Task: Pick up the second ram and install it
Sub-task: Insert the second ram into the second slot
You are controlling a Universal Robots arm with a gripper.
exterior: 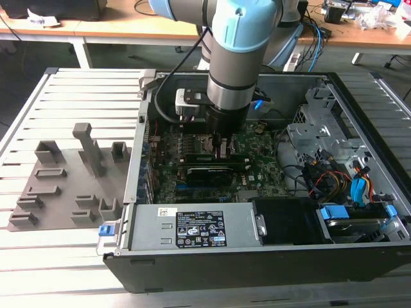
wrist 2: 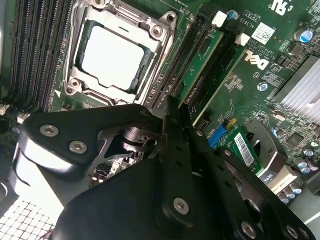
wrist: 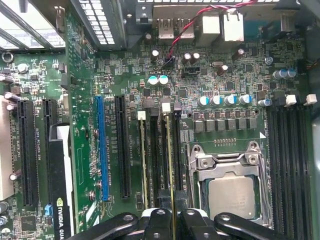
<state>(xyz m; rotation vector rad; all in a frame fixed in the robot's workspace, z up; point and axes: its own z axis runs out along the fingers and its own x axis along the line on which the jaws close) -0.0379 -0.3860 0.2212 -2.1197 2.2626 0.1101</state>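
The second ram (wrist: 170, 160) is a thin green stick standing on edge in a memory slot of the motherboard (wrist: 125, 75), beside the processor socket (wrist: 232, 195). My gripper (wrist: 173, 215) is shut near the middle of the stick, one black finger on each flat side. In the second wrist view the green stick (wrist 2: 204, 55) runs out from between the closed fingertips of the gripper (wrist 2: 176, 107). Another thin stick (wrist: 143, 160) sits two slots away. In the exterior view the gripper (exterior: 223, 144) reaches down into the open computer case.
A black expansion card (wrist: 62, 180) lies near the slots. The power supply (exterior: 199, 228) and the case wall (exterior: 138, 160) bound the board. Cables and a drive cage (exterior: 334, 160) fill the exterior view's right. A grey fixture (exterior: 64, 186) lies outside the case on the slatted table.
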